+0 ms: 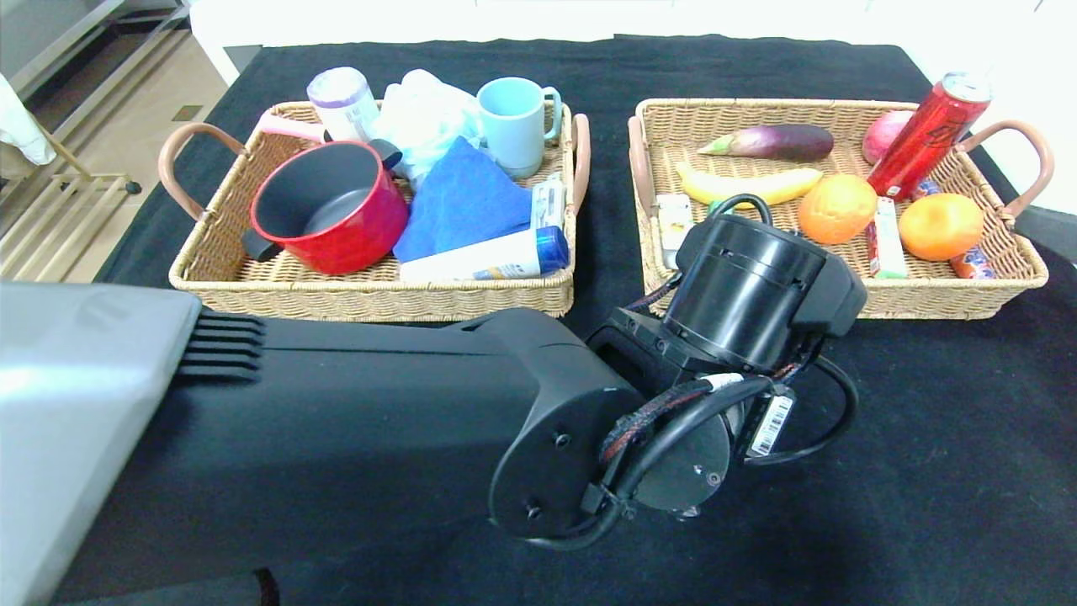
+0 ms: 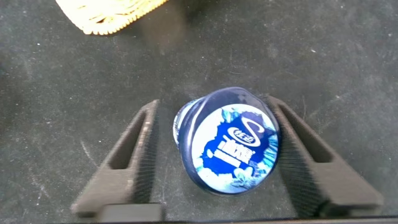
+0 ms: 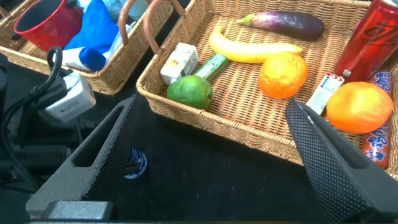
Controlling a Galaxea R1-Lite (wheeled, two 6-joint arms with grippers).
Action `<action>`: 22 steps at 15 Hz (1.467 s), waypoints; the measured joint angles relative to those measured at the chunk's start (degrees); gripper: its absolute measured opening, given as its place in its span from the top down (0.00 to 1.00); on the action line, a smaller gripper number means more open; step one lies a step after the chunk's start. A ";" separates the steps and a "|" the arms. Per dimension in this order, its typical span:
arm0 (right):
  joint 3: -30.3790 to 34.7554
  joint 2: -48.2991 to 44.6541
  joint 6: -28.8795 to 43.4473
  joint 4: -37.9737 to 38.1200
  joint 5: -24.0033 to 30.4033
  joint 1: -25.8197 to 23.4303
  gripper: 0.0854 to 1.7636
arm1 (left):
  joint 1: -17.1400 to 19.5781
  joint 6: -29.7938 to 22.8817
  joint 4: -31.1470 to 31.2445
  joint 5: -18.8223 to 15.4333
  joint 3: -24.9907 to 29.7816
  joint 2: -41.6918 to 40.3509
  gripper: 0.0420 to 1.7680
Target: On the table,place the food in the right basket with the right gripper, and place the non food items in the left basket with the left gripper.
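Tub fills the gap between left fingers.

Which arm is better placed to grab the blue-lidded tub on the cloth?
Left. The left gripper has its open fingers either side of the tub on the table; the right gripper hangs open farther off, by the right basket. Food is the right gripper's job, though.

The surface is draped in black cloth that reaches almost across the whole head view. Beyond its far edge a pale wall is washed out by strong light. To the left lies a beige floor, with a light metal rack standing on it near the corner and a bit of white fabric hanging over it.
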 joint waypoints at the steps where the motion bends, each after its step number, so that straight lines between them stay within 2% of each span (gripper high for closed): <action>1: 0.02 -0.05 0.00 0.00 0.00 0.00 0.03 | 0.00 0.04 0.13 0.07 -0.02 -0.09 0.27; 5: 0.00 -1.04 0.45 -0.04 1.84 0.02 0.03 | -0.63 0.52 0.49 0.13 1.79 -2.32 0.18; 9: -0.01 -2.30 2.71 0.13 4.02 -0.06 0.03 | -2.06 0.80 0.52 -0.15 7.17 -8.66 0.12; 12: -0.15 -1.43 2.57 3.52 4.13 0.09 0.03 | -2.80 0.78 0.33 -0.94 15.49 -15.65 0.09; 14: -0.30 -0.79 2.33 6.14 4.06 1.56 0.03 | -2.34 0.72 -0.26 -2.55 24.19 -21.07 0.08; 16: -0.33 -0.38 2.24 8.98 3.85 4.10 0.03 | -0.77 0.80 -2.24 -4.63 33.35 -27.37 0.07; 18: -0.41 -0.07 2.23 10.98 3.64 6.45 0.03 | 2.93 2.32 -6.91 -6.51 40.72 -33.40 0.06; 22: -0.72 0.84 2.16 14.36 1.33 10.23 0.03 | 12.29 6.14 -21.65 -10.31 52.76 -40.91 0.05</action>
